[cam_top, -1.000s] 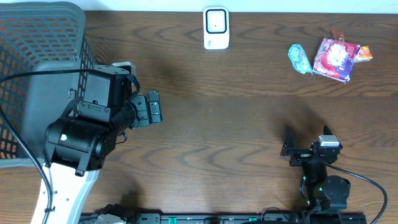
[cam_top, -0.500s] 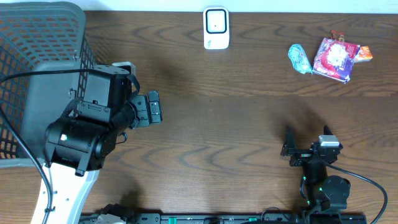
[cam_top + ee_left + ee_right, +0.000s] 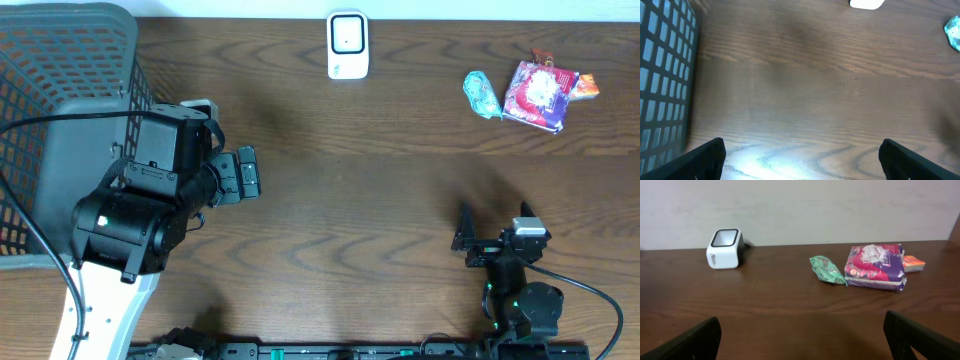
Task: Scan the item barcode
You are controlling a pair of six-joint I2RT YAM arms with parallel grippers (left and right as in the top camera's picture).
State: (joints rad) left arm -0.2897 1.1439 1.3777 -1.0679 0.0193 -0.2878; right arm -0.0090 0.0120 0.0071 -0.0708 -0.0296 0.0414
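Note:
The white barcode scanner point(image 3: 347, 45) stands at the table's far edge, also in the right wrist view point(image 3: 725, 248). Three packets lie at the far right: a teal one point(image 3: 481, 94) point(image 3: 827, 270), a purple and pink one point(image 3: 540, 95) point(image 3: 876, 266) and a small orange one point(image 3: 586, 87) point(image 3: 914, 263). My left gripper point(image 3: 248, 174) point(image 3: 802, 160) hangs open over bare wood beside the basket, holding nothing. My right gripper point(image 3: 493, 228) point(image 3: 802, 340) is open near the front edge, well short of the packets, with nothing between its fingers.
A grey mesh basket point(image 3: 60, 60) fills the far left corner, and its wall point(image 3: 662, 75) shows at the left of the left wrist view. The left arm's black body overhangs the basket's right side. Dark wood table point(image 3: 380, 200) lies between the arms.

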